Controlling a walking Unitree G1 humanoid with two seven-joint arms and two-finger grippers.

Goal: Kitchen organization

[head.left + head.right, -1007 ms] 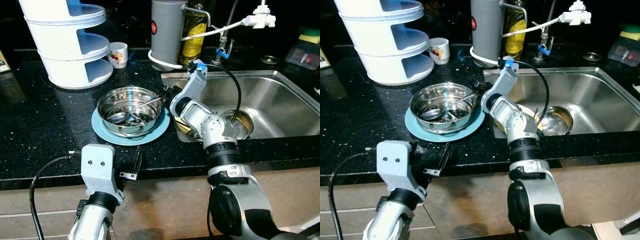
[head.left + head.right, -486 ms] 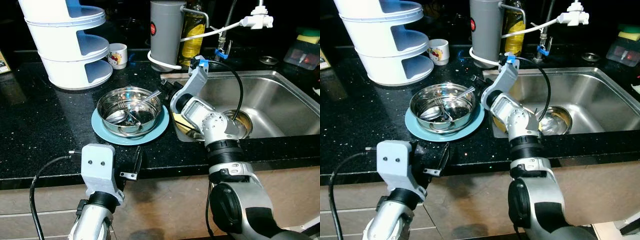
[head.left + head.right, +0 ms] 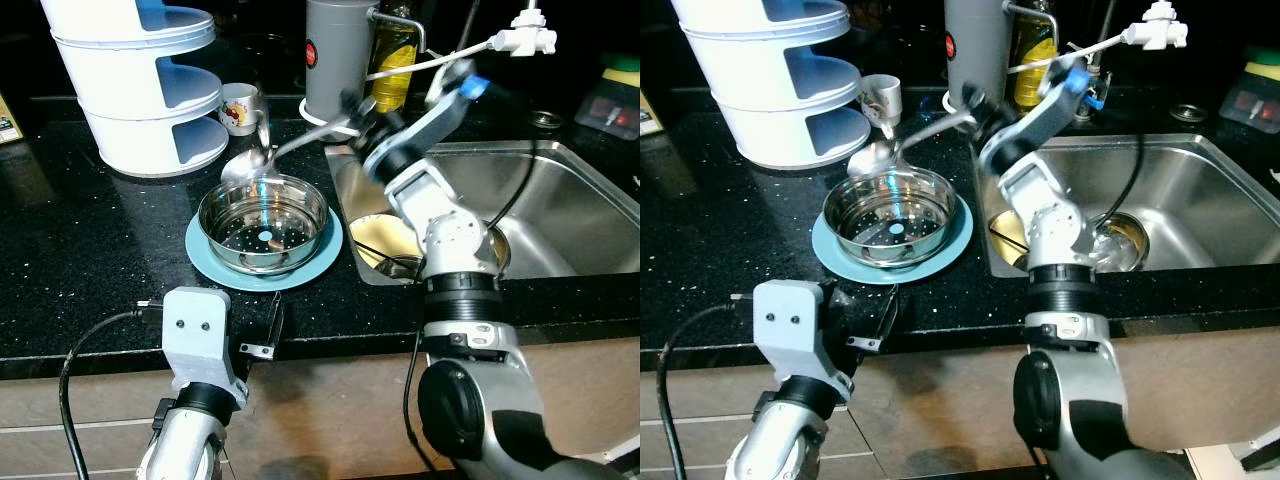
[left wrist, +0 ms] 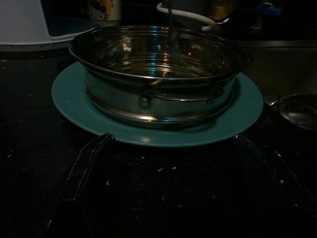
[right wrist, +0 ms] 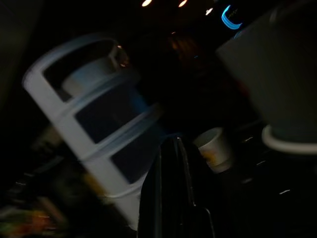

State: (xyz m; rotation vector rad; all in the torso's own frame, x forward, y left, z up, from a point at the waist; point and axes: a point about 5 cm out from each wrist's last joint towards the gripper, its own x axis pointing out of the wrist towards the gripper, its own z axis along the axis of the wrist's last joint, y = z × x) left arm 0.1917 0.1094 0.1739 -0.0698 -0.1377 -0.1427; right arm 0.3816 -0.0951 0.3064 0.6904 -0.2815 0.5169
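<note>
Right eye view | spoon (image 3: 875, 155) in right jaws | above bowl (image 3: 890, 215)

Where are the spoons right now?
The spoons hang above the steel bowl's back rim, held by the right gripper, near the small mug.

My right end effector (image 3: 352, 108) is motion-blurred; the silver metal cutlery (image 3: 262, 157) it lifts smears. White tiered plastic rack (image 3: 135, 70) cut off at top.
</note>
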